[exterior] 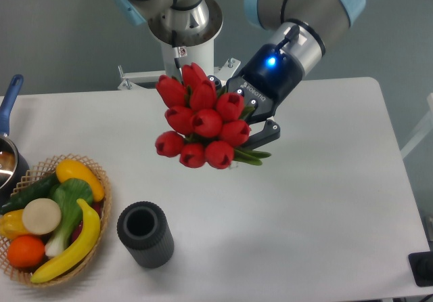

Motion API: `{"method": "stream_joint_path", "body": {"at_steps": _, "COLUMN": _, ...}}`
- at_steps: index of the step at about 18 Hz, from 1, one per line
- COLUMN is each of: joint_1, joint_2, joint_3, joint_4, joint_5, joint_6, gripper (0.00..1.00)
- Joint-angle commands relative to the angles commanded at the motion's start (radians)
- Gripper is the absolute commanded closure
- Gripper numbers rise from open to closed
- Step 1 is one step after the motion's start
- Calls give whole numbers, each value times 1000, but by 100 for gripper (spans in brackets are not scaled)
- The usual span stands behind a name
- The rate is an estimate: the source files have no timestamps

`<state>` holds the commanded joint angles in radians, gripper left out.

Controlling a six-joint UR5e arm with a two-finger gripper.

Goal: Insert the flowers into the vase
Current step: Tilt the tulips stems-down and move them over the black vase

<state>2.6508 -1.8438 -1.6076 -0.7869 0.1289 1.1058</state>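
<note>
The end effector (252,138) is closed on the stems of the flowers (197,124), which are held in the air above the middle of the counter (318,207), heads tilted toward the left edge. The vase (145,234) is stood upright near the front edge, just beside a wicker basket (51,217) of fruit at the front-left corner

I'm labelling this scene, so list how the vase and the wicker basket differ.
The vase is dark grey, ribbed and upright with an empty mouth; the basket is tan, woven, low and wide, filled with fruit and vegetables. The vase is the smaller of the two. Both stand on the white table, side by side.
</note>
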Motion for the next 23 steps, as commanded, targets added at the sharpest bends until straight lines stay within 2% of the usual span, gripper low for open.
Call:
{"method": "stream_joint_path", "body": {"at_steps": 3, "joint_1": -41, "joint_2": -34, "joint_3": 27, "joint_4": 0, "joint_5": -6, "joint_6": 72, "gripper": 67}}
{"method": "stream_joint_path", "body": {"at_steps": 9, "joint_1": -64, "joint_2": -60, "joint_3": 60, "joint_4": -2, "joint_5": -49, "joint_6": 78, "gripper": 68}}
{"method": "stream_joint_path", "body": {"at_steps": 13, "joint_1": -115, "joint_2": -80, "joint_3": 87, "joint_4": -2, "joint_5": -58, "joint_6": 80, "gripper": 67}}
{"method": "stream_joint_path", "body": {"at_steps": 18, "joint_1": -135, "joint_2": -106, "joint_3": 78, "joint_4": -2, "joint_5": -126, "joint_6": 80, "gripper": 68}}
{"method": "stream_joint_path", "body": {"at_steps": 23, "joint_1": -147, "joint_2": -121, "joint_3": 71, "joint_4": -2, "joint_5": -129, "joint_6": 80, "gripper": 68}}
